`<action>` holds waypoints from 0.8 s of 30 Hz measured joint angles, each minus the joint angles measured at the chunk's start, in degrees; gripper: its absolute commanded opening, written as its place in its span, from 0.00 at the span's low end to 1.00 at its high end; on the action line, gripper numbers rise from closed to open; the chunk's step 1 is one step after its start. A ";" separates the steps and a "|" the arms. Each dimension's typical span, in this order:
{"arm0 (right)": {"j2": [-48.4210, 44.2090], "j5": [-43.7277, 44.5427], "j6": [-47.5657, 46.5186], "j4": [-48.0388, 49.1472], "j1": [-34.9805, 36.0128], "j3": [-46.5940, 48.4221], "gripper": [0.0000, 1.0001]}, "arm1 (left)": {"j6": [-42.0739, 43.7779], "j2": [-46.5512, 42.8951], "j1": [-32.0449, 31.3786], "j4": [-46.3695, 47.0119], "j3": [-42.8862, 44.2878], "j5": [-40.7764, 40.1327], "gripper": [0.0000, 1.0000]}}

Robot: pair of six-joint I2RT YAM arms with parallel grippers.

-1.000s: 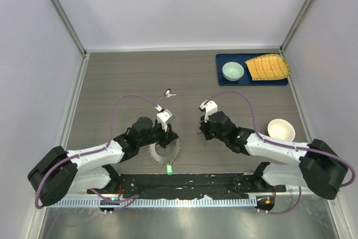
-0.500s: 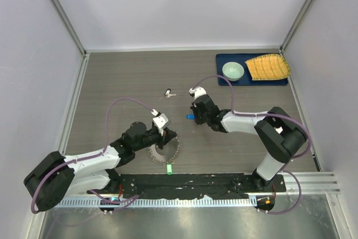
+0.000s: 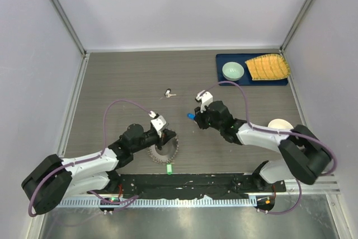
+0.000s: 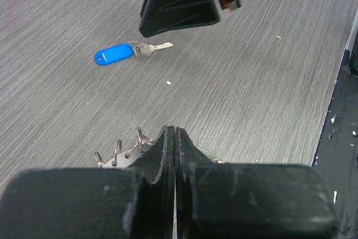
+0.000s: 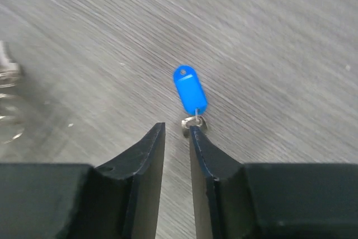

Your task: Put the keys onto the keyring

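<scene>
The keyring point(image 3: 164, 151), a bristly grey ring, lies on the table near the front. My left gripper point(image 3: 161, 134) sits at its far rim. In the left wrist view the gripper point(image 4: 175, 138) is pressed shut over the rim, with small rings point(image 4: 118, 153) sticking out beside it. The blue key point(image 3: 191, 116) lies flat on the table, also seen in the left wrist view point(image 4: 114, 54). My right gripper point(image 3: 197, 117) is just right of it. In the right wrist view the gripper point(image 5: 177, 130) is narrowly open, and the blue key point(image 5: 190, 90) is just beyond the tips. The green key point(image 3: 169, 168) lies by the front rail.
A small dark key point(image 3: 168, 93) lies farther back at the middle. A blue tray point(image 3: 224, 60) at the back right holds a green bowl point(image 3: 232, 71) and a yellow ridged thing point(image 3: 268, 67). A white bowl point(image 3: 281, 130) stands at the right. A black rail point(image 3: 184, 186) runs along the front.
The blue key, unseen one second ago, now lies on the table. My right gripper swung back and left, then settled beside it. My left arm drew slightly to the front left, staying at the keyring.
</scene>
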 measured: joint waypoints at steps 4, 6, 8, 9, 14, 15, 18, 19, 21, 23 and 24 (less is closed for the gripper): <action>-7.78 -5.51 -2.93 4.96 0.00 -4.55 0.33 | 0.48 -0.74 0.00 0.42 -0.61 0.15 0.00; -9.14 -9.35 -5.03 6.95 0.00 -5.49 0.30 | 0.66 -0.74 0.00 0.52 -0.63 0.81 0.00; -9.22 -14.08 -7.19 9.14 -0.02 -6.45 0.29 | 0.85 -0.74 0.02 0.83 -0.68 1.51 0.00; -9.22 -16.57 -7.98 10.25 -0.04 -7.17 0.29 | 0.98 -0.74 0.02 1.01 -0.68 2.05 0.00; -7.85 -29.86 -11.47 15.61 -0.04 -10.38 0.29 | 1.57 -1.42 0.02 1.42 -0.87 3.93 0.00; -7.39 -31.93 -11.91 16.26 -0.04 -10.47 0.29 | 1.60 -1.64 0.02 1.46 -0.94 4.33 0.00; -6.34 -37.42 -12.90 18.08 -0.04 -10.47 0.29 | 1.70 -1.90 0.02 1.66 -0.98 5.22 0.00; -6.08 -39.12 -13.07 18.51 -0.04 -10.47 0.29 | 1.73 -1.90 0.02 1.68 -0.98 5.49 0.00; -5.44 -41.83 -13.42 19.52 -0.04 -10.47 0.29 | 1.73 -1.90 0.02 1.70 -0.98 5.92 0.00; -4.63 -44.35 -13.62 20.24 -0.02 -10.40 0.28 | 1.73 -1.90 0.02 1.73 -0.98 6.21 0.00; -4.24 -45.22 -13.70 20.41 0.02 -10.29 0.28 | 1.73 -1.90 0.02 1.70 -0.98 6.36 0.00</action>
